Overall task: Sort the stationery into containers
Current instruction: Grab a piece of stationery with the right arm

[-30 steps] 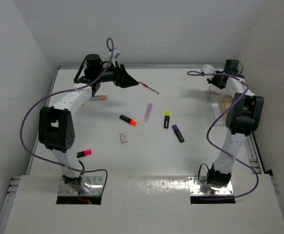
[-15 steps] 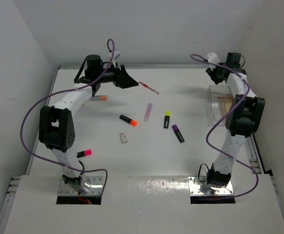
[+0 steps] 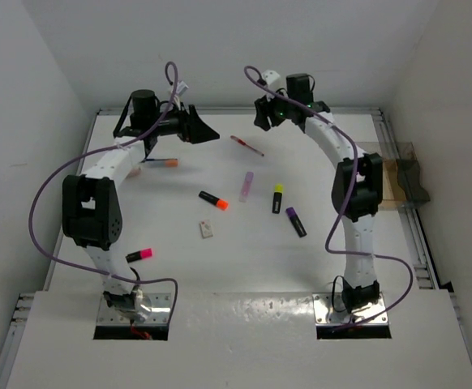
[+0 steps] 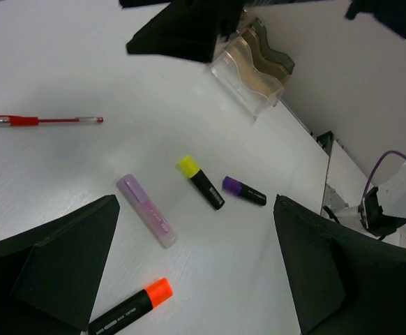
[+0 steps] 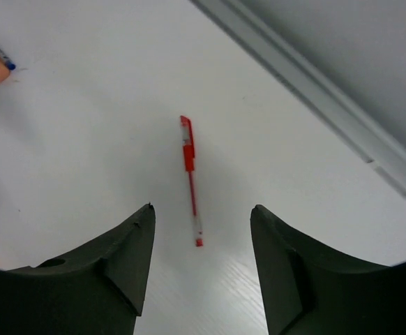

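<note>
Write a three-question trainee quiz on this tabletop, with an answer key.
1. True or false: the right gripper holds the red pen.
2. The highlighter nearest the left arm's base has a cap that is: A orange, B pink, C yellow.
3. Name the thing lying between the lilac marker and the purple-capped highlighter.
Key: 1 false, its jaws stand open, clear of the pen; 2 B; 3 the yellow-capped highlighter.
</note>
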Controlling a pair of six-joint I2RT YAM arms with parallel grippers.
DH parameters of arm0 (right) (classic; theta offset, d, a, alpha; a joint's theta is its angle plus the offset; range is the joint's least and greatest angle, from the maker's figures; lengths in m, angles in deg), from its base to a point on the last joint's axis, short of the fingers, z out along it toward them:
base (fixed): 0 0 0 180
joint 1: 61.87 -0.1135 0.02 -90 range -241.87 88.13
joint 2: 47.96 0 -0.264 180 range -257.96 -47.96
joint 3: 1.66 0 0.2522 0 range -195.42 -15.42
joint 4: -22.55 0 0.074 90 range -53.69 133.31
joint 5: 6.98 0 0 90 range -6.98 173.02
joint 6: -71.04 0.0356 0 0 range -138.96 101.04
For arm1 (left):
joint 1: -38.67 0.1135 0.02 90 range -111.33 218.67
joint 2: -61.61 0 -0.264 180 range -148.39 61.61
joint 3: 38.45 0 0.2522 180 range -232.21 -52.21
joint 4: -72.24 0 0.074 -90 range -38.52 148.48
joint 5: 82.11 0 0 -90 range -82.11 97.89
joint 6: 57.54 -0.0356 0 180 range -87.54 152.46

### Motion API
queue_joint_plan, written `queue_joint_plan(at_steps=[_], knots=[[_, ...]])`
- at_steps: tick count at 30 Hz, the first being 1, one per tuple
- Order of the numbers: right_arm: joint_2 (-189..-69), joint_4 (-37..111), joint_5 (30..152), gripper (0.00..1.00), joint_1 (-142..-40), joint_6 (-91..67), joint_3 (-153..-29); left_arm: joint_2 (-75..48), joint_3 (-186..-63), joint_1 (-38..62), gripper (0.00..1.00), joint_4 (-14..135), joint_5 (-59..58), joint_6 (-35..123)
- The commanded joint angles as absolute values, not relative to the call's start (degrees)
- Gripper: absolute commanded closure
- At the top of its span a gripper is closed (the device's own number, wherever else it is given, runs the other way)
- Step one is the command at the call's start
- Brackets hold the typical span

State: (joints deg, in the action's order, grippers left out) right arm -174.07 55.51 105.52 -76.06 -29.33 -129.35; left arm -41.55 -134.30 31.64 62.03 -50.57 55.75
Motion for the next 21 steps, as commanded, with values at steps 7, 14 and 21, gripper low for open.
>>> queue_joint_plan(at_steps=[7,14,21], knots=[[-184.8,50.73,103.85,0.43,-78.74,-25.46,-135.73,-40.53,-134.48,35.42,0.0,61.47,-55.3,53.03],[-188.94,48.09,103.32,0.43,-79.18,-25.29,-137.06,-40.7,-134.22,36.47,0.0,60.15,-56.01,51.97],[-190.87,46.6,103.15,0.46,-80.15,-26.16,-135.92,-41.49,-134.48,37.0,0.0,59.97,-56.01,52.49]])
